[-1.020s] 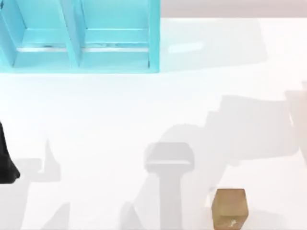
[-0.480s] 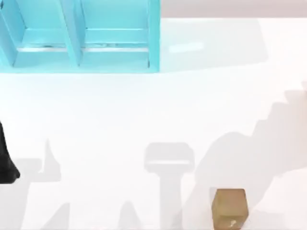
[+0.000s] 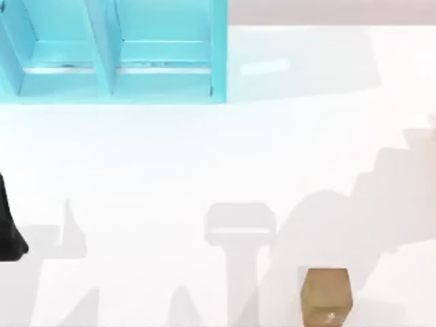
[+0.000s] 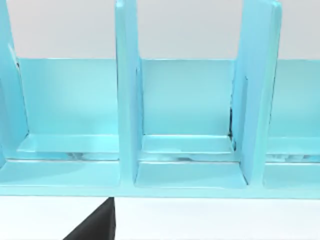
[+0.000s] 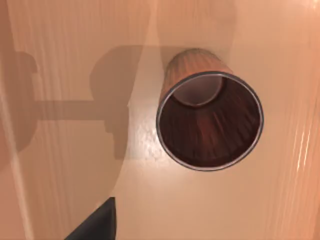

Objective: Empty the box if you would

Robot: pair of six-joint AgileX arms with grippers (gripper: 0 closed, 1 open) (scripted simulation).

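A small brown box stands near the front edge of the white table, right of the middle. The right wrist view looks down on a wood-toned floor with a low wall along one side. A brown cup rests there, its dark open mouth turned toward the camera. A dark part of my right gripper shows at the frame's edge, apart from the cup. My left arm is a dark shape at the table's left edge, and a dark part of my left gripper faces the blue rack.
A light blue rack with upright dividers stands at the back left of the table. Its compartments look bare. Grey arm shadows lie across the white tabletop between the rack and the brown box.
The large shadow on the right half of the table has slid rightward and toward the front. The brown box and my left arm have stayed put.
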